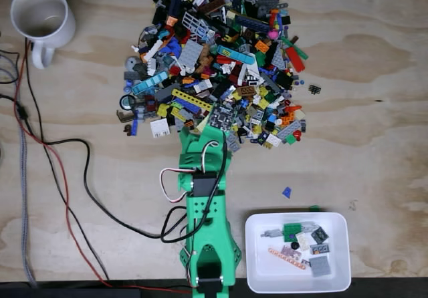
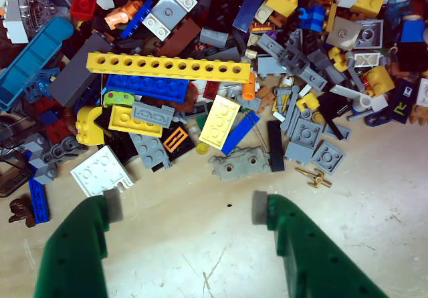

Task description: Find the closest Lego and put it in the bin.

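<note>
A big heap of mixed Lego pieces (image 1: 214, 57) covers the upper middle of the wooden table in the fixed view. My green gripper (image 1: 202, 132) reaches to the heap's near edge. In the wrist view the gripper (image 2: 186, 206) is open, its two green fingers spread wide over bare wood with nothing between them. Just beyond the fingertips lie a grey plate (image 2: 242, 162), a white plate (image 2: 101, 170) and a pale yellow plate (image 2: 219, 121). The white bin (image 1: 297, 214) sits at the lower right beside the arm's base and holds several small pieces.
A white mug (image 1: 41, 16) stands at the top left. Black and red cables (image 1: 67, 178) trail down the left side to the arm. A loose blue piece (image 1: 287, 192) lies between heap and bin. A small black piece (image 1: 314, 89) sits right of the heap.
</note>
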Controlling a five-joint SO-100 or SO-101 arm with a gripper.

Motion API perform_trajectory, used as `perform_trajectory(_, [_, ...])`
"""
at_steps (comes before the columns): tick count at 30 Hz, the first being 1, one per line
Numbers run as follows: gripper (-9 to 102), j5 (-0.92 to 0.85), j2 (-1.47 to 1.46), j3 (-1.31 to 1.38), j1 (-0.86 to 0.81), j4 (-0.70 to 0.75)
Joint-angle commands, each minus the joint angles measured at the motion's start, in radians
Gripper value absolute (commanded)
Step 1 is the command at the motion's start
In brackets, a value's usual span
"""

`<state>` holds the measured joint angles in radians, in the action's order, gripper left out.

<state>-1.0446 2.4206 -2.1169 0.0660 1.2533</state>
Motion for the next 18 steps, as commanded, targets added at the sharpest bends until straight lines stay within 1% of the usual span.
perform_trajectory(1, [27,-0.012,0.02,-0.126,0.06,0.018])
perform_trajectory(12, [27,-0.017,0.02,-0.126,0.064,0.026])
perform_trajectory(15, [27,-0.011,0.015,-0.126,0.115,0.04])
perform_trajectory(18, [27,0.02,-0.023,-0.127,0.212,0.046])
